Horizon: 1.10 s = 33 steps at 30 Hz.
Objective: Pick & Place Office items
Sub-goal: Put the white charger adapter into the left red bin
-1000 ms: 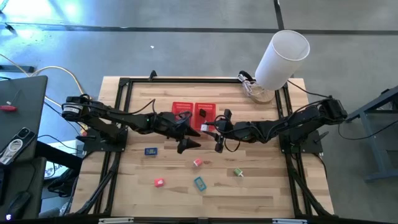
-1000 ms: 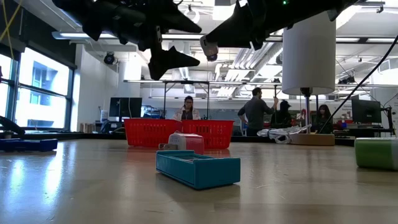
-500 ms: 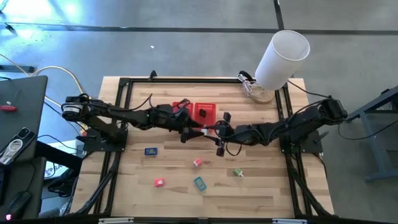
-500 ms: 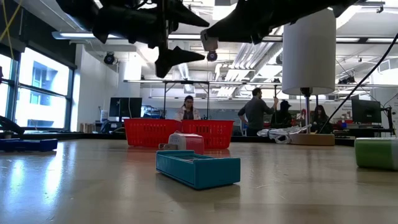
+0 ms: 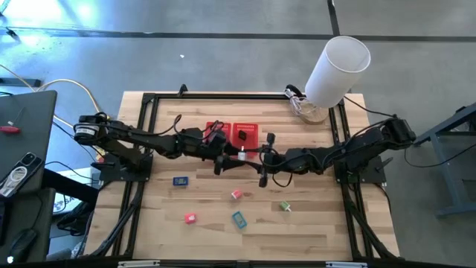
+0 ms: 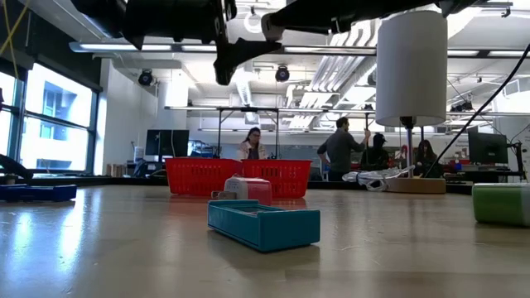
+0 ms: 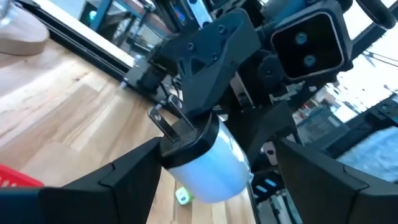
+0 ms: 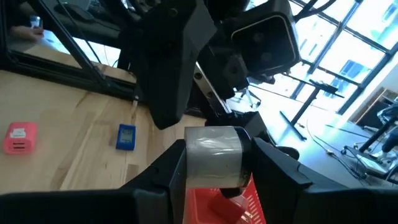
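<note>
Where the arms met: just under the red mesh basket (image 5: 251,127), at the middle of the high view, over the wooden table (image 5: 163,238).
Left arm pose: it reached in from the left edge of the frame, stretched high and nearly level toward centre.
Left gripper (image 5: 222,158): its fingers (image 7: 124,180) stood wide apart on either side of the white charger (image 5: 241,156); whether they touched it could not be told.
Right arm pose: it reached in from the right edge, also long and nearly level, facing the left arm tip to tip.
Right gripper (image 5: 244,155): it was clamped on the white charger (image 8: 214,155), with one finger (image 8: 155,180) pressed to each side.
Height: in the low view both grippers hung at the top of the frame, well above the tabletop.
Black item (image 5: 242,136): it lay in the basket's right compartment.
Dark blue item (image 5: 180,180): it lay on the table, lower left of the grippers.
Pale pink item (image 5: 236,194): it lay on the table, right below the grippers.
Red-pink item (image 5: 190,218): it lay lower left, near the table's front.
Teal item (image 5: 238,219): it lay just below the pale pink one.
Green item (image 5: 285,206): it lay lower right of centre.
Big white cylinder (image 5: 338,67): it stood at the table's upper right corner.
</note>
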Each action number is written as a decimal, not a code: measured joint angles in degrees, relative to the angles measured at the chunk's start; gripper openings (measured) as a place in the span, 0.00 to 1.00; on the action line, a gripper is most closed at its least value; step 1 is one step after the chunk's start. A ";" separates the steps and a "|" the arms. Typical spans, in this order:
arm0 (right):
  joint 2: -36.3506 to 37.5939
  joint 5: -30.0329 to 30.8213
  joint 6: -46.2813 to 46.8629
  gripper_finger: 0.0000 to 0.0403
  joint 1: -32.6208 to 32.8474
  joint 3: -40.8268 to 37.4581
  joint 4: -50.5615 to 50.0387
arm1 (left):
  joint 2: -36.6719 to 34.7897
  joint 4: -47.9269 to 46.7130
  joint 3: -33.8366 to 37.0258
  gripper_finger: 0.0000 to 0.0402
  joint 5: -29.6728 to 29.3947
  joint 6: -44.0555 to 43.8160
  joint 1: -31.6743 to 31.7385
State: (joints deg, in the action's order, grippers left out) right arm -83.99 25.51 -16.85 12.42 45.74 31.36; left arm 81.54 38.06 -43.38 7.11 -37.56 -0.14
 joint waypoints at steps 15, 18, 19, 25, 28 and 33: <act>-0.81 -0.43 -8.15 0.33 -0.02 0.00 1.05 | 0.03 -0.09 0.00 0.68 -2.82 2.85 -0.79; -0.80 -0.46 -10.05 0.33 -0.02 0.00 1.13 | 0.04 -0.02 0.00 0.63 -2.90 2.82 -0.79; -0.81 -0.29 -10.20 0.33 -0.02 0.00 1.13 | 0.04 -0.09 0.00 0.62 -2.92 2.80 -0.79; -0.81 0.10 -12.16 0.33 0.01 0.00 1.72 | 0.04 -0.10 0.00 0.52 -3.11 2.78 -0.76; -0.81 0.03 -12.30 0.33 0.01 0.00 1.62 | 0.04 -0.26 0.00 0.45 -3.70 2.22 -0.76; -0.81 0.11 -12.61 0.41 0.01 -0.03 1.08 | 0.00 -0.68 0.00 0.36 -4.67 1.93 -0.74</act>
State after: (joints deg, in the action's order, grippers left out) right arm -84.79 25.62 -29.46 12.43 45.70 32.44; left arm 81.54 37.38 -43.38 2.44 -35.63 -0.88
